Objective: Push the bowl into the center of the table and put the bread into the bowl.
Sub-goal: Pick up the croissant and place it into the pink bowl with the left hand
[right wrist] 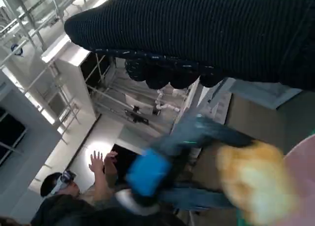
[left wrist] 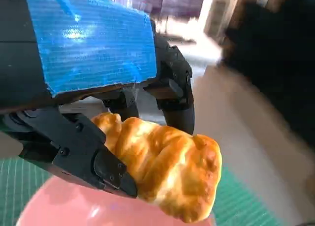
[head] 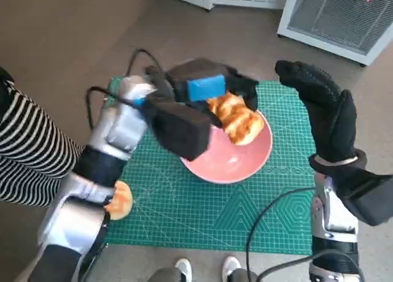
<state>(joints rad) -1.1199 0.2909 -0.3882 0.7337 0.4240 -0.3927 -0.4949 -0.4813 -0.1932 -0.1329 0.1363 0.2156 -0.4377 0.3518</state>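
The left robot hand [head: 212, 94] is gripping the bread [head: 235, 118] over the pink bowl [head: 236, 161]; the right robot hand [head: 322, 104] is hovering open, holding nothing.

No legible text, label, brand or number appears in any view. The green cutting mat [head: 184, 202] on the table bears only printed grid lines and pale geometric markings, too small to read. The blue tape on the left hand [left wrist: 91, 44] carries no writing.
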